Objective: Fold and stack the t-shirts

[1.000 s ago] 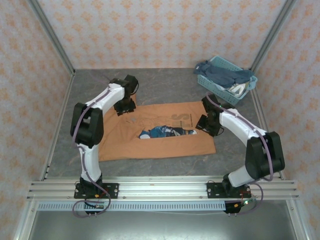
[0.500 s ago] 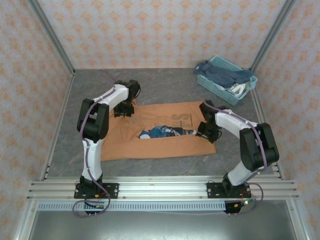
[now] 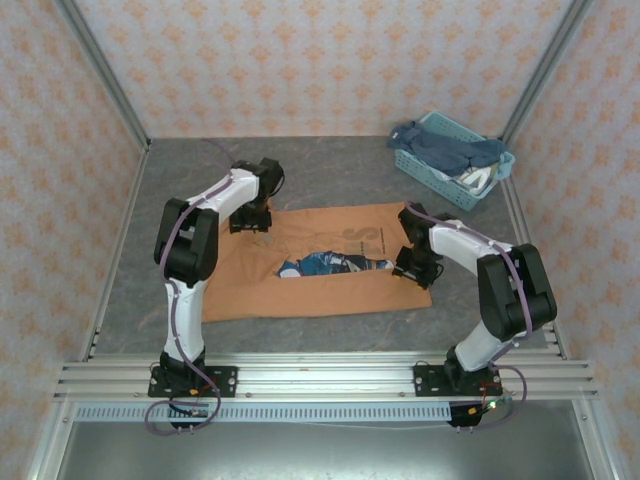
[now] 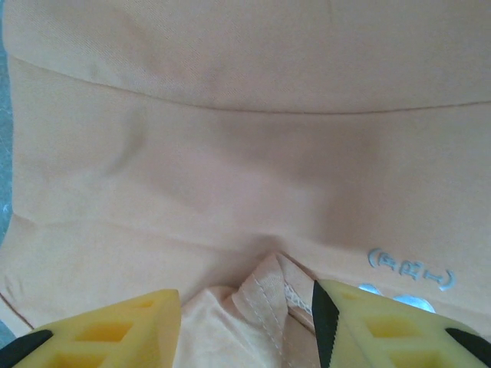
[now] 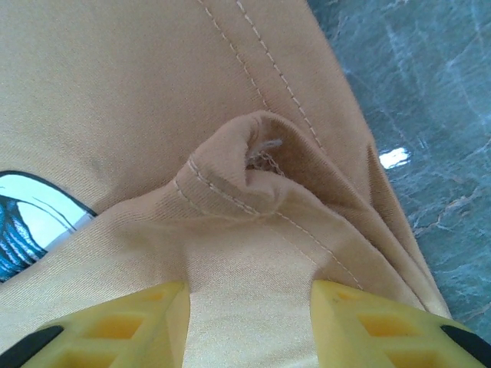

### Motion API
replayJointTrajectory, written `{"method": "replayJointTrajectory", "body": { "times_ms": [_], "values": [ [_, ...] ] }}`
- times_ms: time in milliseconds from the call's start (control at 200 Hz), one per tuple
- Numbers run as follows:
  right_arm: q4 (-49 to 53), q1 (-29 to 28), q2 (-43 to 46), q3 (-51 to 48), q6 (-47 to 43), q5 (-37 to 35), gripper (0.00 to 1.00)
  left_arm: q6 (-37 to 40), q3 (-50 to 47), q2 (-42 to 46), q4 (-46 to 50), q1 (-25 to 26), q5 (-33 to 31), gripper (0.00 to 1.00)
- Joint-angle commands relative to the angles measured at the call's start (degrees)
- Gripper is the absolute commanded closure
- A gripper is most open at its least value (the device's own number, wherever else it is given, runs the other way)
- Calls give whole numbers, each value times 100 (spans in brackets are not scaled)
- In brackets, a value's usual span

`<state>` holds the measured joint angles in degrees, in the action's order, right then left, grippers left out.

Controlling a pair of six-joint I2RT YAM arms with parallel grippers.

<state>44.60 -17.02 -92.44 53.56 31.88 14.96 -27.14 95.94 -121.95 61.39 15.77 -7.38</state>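
An orange-brown cloth t-shirt [image 3: 330, 290] lies spread out on the grey marbled desk [image 3: 330, 170], with its blue cartoon print [image 3: 330, 264] facing up near its middle. The left tool [image 3: 250, 222] is down on the shirt's far left corner. In the left wrist view its yellow fingers [image 4: 100, 330] stand apart over the fabric, and a small puckered fold with a stitched hem rises between them. Whether the left tool [image 4: 245, 307] is pinching that fold or standing loose around it cannot be told. The right tool [image 3: 415, 265] sits at the shirt's right edge, just beside the print. In the right wrist view its two yellow fingers [image 5: 115, 322] are half closed with the cloth lying smooth in the gap between them. A raised, curled ridge of hem stands just ahead of the right tool [image 5: 249, 307], and it does not have hold of the shirt's edge, with bare desk showing past the hem. Beyond the shirt's far right corner, well apart from it, stands a light-blue plastic lattice basket [image 3: 440, 185] holding dark blue cloth [image 3: 440, 145] and a bit of white cloth [image 3: 478, 178].
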Motion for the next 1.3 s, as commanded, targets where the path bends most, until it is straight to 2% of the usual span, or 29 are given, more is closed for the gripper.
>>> {"method": "replayJointTrajectory", "body": {
  "times_ms": [0,190,360,455,610,851,1116,1296],
  "values": [
    [148,-28,-64,-22,73,-149,54,-83,-16,13,279,40,-75,51],
    [191,-29,-77,14,72,-165,54,-2,-45,-215,228,40,-132,54],
    [221,-25,-85,27,73,-201,55,23,-21,-390,297,40,-291,62],
    [224,-26,-82,37,82,-213,55,42,-83,-408,287,40,-341,62],
    [210,-25,-88,45,99,-195,55,9,-135,-373,225,40,-388,62],
    [238,-30,-82,27,99,-227,55,-55,82,-187,330,25,-692,69],
    [238,-23,-79,14,109,-230,55,-123,283,-5,416,14,-629,71],
    [239,-30,-57,1,108,-223,55,-130,286,56,540,-3,-762,76]
  ]
}}
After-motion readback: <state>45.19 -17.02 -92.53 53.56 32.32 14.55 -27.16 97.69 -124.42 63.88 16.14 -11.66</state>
